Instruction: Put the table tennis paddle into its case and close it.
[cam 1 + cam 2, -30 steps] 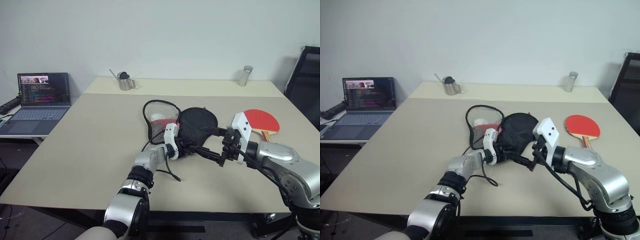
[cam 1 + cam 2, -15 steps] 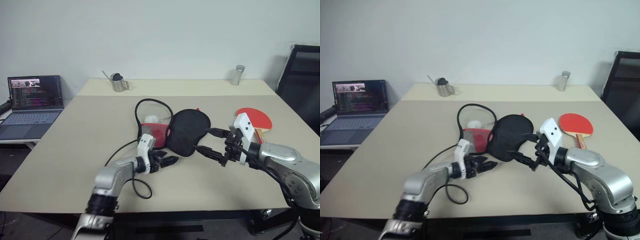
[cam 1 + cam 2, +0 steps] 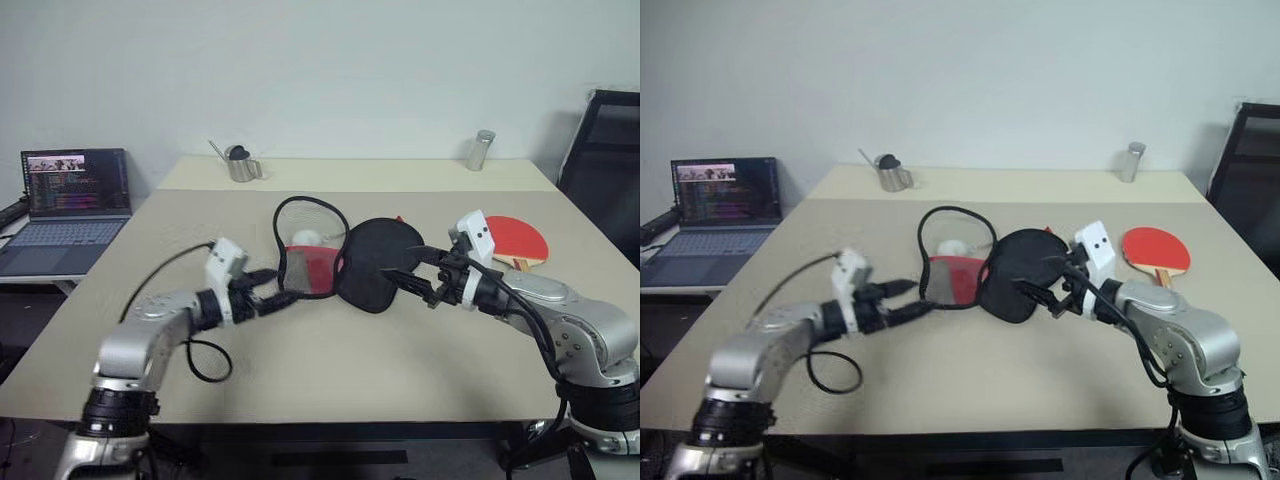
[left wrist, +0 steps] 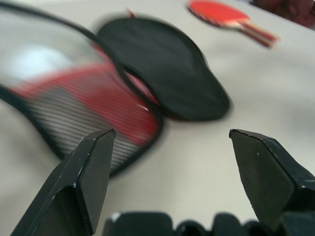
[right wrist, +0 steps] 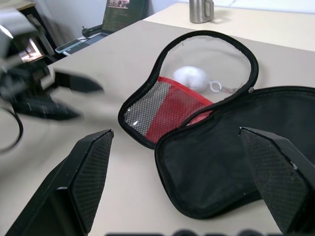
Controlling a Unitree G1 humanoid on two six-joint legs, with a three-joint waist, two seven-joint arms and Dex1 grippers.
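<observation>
case (image 3: 340,258) lies unzipped and spread open near the middle of the tabletop (image 3: 300,360), its black fabric half folded out toward the robot's right and its other half, red with black mesh and a clear panel, toward the left, rimmed in black trim. a small white ball-like object (image 5: 192,77) sits inside the clear-panelled half. table tennis paddle (image 3: 515,240) rests flat on the tabletop well to the right of the case, red face up, wooden handle pointing toward the near edge, apart from the case and from both grippers.

left gripper (image 3: 272,290) hangs well above the tabletop beside the mesh half's left edge, fingers spread wide with nothing between them; the left wrist view shows the two black fingers (image 4: 83,177) far apart with the case lying beyond them. right gripper (image 3: 410,278) hovers over the near right edge of the black half, fingers likewise spread and empty, not clearly touching the fabric.

metal cup (image 3: 240,163) and a small metal canister (image 3: 481,150) stand at the far edge of the tabletop. open laptop (image 3: 68,205) sits on a lower desk off to the left.
</observation>
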